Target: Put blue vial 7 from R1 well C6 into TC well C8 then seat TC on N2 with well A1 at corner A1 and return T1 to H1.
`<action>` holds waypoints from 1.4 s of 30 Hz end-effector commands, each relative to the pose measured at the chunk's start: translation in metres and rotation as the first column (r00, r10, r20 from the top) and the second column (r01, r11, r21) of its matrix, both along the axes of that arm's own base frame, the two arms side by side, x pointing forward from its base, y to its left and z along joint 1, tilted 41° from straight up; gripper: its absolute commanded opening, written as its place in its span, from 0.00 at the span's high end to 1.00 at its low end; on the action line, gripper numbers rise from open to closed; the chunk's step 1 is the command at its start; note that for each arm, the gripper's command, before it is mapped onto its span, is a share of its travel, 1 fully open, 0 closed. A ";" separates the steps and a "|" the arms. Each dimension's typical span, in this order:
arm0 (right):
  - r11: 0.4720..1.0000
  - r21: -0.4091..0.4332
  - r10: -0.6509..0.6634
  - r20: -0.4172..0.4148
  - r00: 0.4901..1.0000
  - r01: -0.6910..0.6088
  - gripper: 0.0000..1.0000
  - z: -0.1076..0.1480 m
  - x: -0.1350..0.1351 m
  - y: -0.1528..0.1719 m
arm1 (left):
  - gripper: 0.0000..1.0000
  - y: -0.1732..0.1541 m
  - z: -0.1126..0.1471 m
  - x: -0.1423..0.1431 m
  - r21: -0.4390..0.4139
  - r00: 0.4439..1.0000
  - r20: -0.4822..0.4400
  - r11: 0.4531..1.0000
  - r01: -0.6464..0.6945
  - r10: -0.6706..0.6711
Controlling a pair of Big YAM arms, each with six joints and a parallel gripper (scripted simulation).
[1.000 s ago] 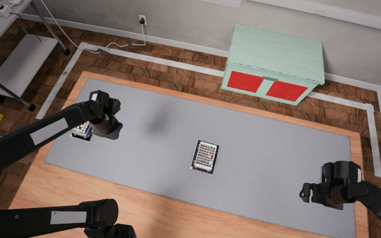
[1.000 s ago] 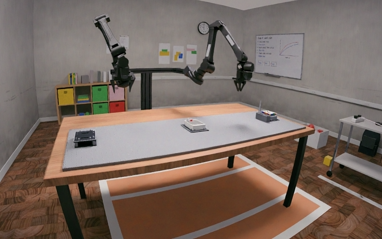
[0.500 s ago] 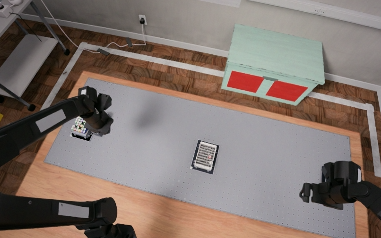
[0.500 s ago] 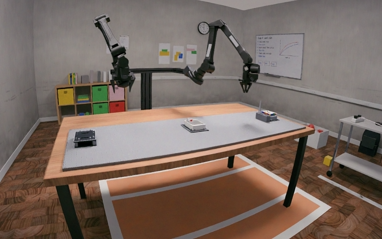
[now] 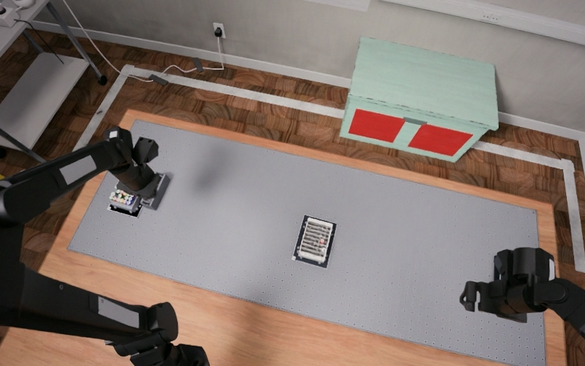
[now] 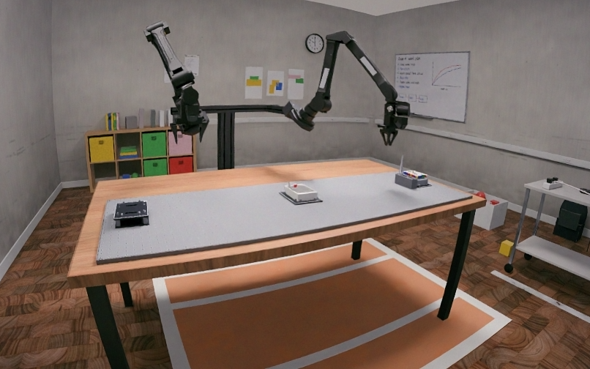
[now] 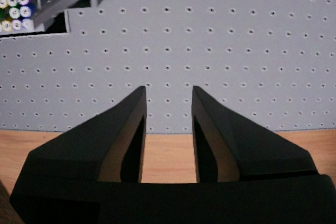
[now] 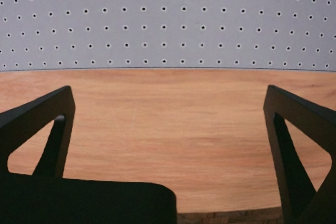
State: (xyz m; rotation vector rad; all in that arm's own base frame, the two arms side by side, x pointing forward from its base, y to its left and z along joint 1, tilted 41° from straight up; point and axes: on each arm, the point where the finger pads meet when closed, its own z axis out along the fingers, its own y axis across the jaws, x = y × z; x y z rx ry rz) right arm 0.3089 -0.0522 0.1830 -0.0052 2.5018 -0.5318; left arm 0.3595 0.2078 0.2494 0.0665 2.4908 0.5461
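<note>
2 red panels, mint-green cabinet (image 5: 426,81)
</note>
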 end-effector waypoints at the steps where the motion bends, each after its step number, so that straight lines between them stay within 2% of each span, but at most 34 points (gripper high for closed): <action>1: 1.000 0.005 -0.002 0.026 1.000 0.002 0.00 0.010 0.005 0.001 | 0.76 0.024 0.016 0.010 0.019 1.000 -0.003 1.000 -0.001 0.001; 23: 1.000 0.005 -0.002 0.026 1.000 0.002 0.00 0.010 0.005 0.001 | 0.76 0.097 0.042 0.027 0.020 1.000 -0.007 1.000 -0.001 0.001; 27: 1.000 0.005 -0.002 0.026 1.000 0.002 0.00 0.010 0.005 0.001 | 0.76 0.097 0.042 0.027 0.021 1.000 -0.007 1.000 -0.002 0.002; 28: 1.000 0.005 -0.002 0.026 1.000 0.002 0.00 0.010 0.005 0.001 | 0.76 0.083 0.017 0.025 -0.008 0.999 -0.043 1.000 0.018 -0.018; 42: 1.000 0.005 -0.002 0.026 1.000 0.002 0.00 0.010 0.005 0.001 | 0.76 0.080 0.017 0.027 -0.011 0.999 -0.033 1.000 0.005 -0.006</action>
